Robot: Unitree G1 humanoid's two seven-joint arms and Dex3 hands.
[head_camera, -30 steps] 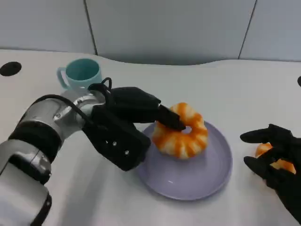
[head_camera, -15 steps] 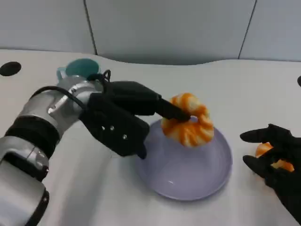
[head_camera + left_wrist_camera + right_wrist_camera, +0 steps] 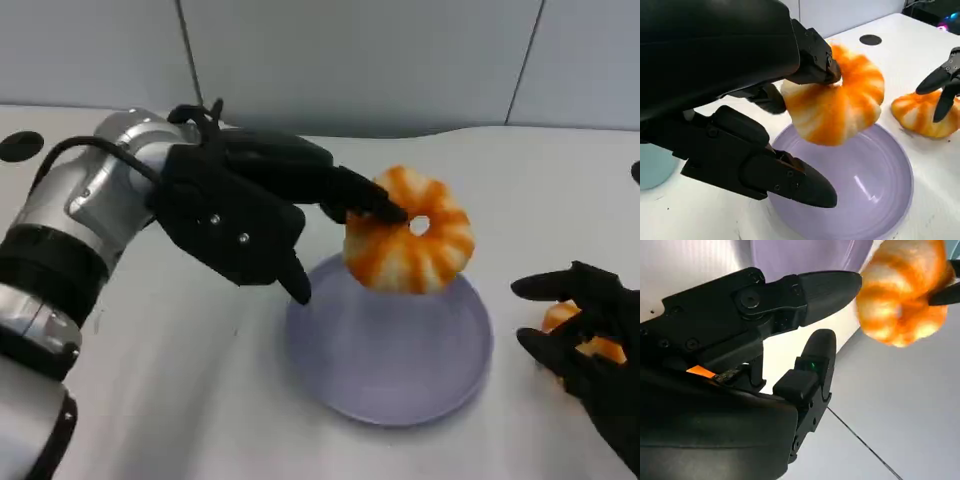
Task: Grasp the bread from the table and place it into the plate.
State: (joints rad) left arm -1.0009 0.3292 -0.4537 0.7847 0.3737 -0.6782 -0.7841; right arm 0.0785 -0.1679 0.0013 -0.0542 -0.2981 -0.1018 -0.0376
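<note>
My left hand pinches the orange-and-white ring-shaped bread, held clear above the round lavender plate. My right hand, fingers spread, hovers above a second orange bread piece on the white table beside the plate.

The bread above the plate is a ring striped orange and pale cream. The plate is plain pale lilac. The left hand beside the plate is black on a silver forearm; the right hand is black too. A second orange-and-cream piece lies right of the plate. The table is white.
</note>
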